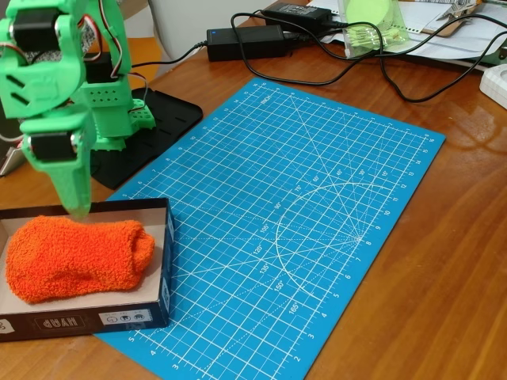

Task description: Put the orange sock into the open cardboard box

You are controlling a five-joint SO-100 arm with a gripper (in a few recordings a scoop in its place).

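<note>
- Fingers of the green plastic gripper [78,207] taper to a single tip over the far rim of the box; whether they are parted or closed cannot be told from this angle, and nothing hangs from them.
- Brown wooden table [444,261] carries the scene, with black power bricks and looping cables [317,59] along its far edge.
- Blue gridded cutting mat [317,237] lies diagonally, its wide middle bare, giving the arm free room to swing right.
- Green five-joint arm [63,87] stands on a black base plate just behind the box, leaning over it.
- Shallow open cardboard box [168,261], dark outside and pale inside, sits on the mat's near-left corner.
- Fuzzy bright orange sock [75,257] lies flat inside the box, filling most of its floor, apparently delivered; the low walls leave an easy exit upward.
</note>
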